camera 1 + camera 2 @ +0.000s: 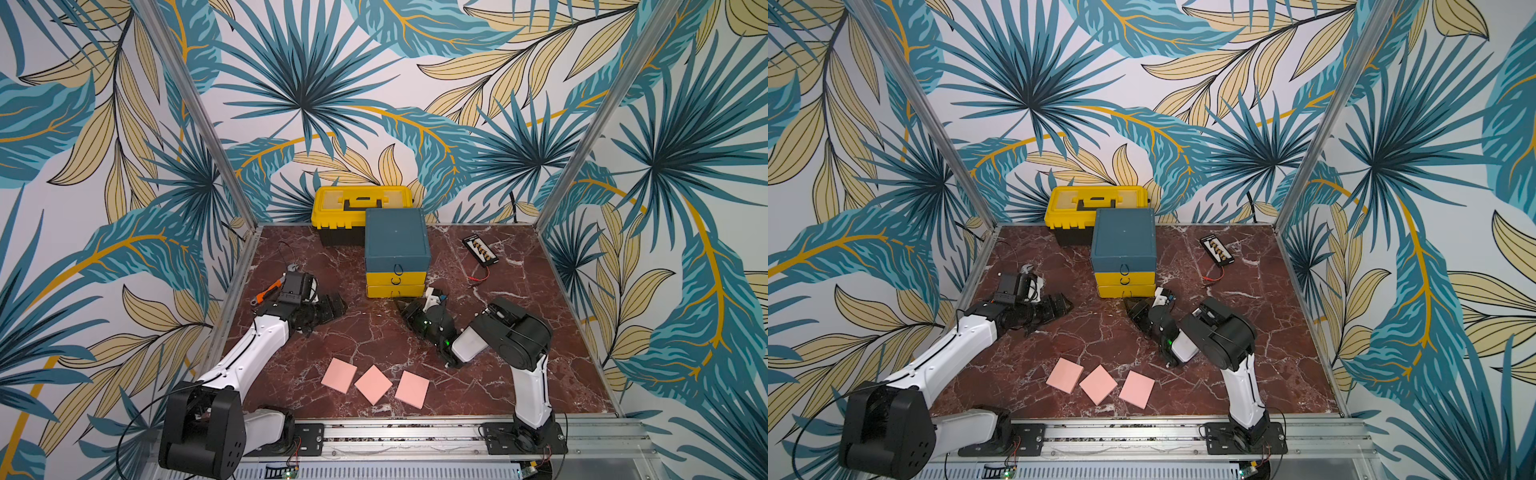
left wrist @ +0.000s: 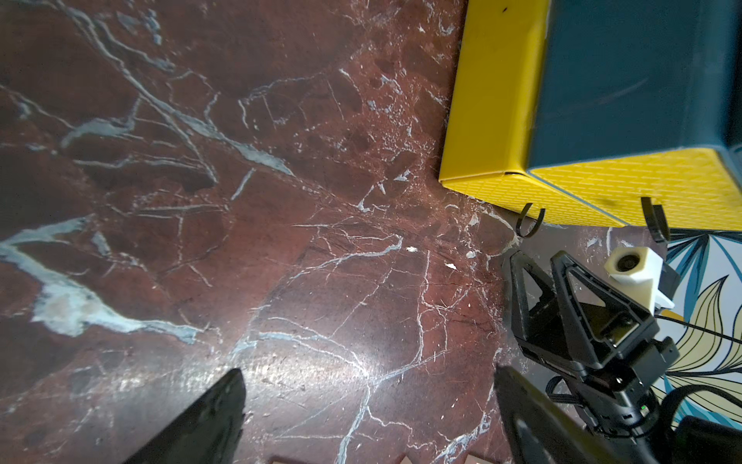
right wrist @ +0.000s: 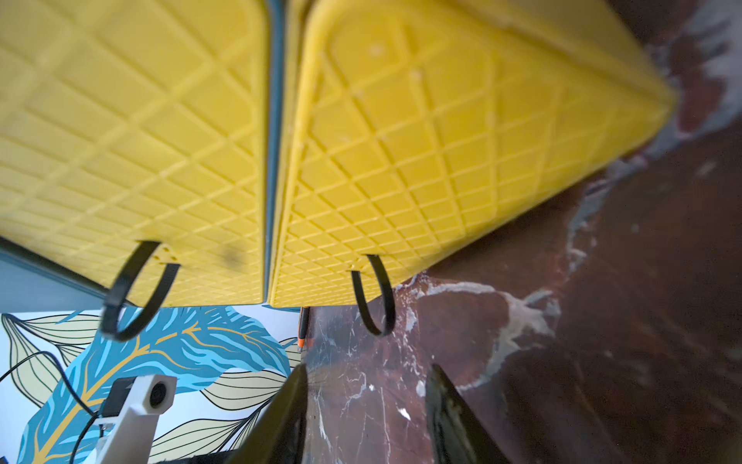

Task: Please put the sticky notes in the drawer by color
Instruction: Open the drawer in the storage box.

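While pink sticky notes (image 1: pixel 373 384) lay flat at desk (image 1: pixel 498 374) front, apart from drawer (image 1: pixel 397 249), they were judged light, bendy, best pinched at edge. Left claw (image 2: pixel 367 373), right claw (image 3: pixel 365 375) found parted, empty.

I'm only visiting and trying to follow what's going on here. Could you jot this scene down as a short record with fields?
Sticky notes in view: three pink pads, side by side on the table
Drawer cabinet: one teal drawer above two yellow ones
Left gripper: open, empty, over bare table
Right gripper: open, empty, just in front of the lowest drawer's loop pull
Other things: yellow toolbox behind the cabinet, black connector board
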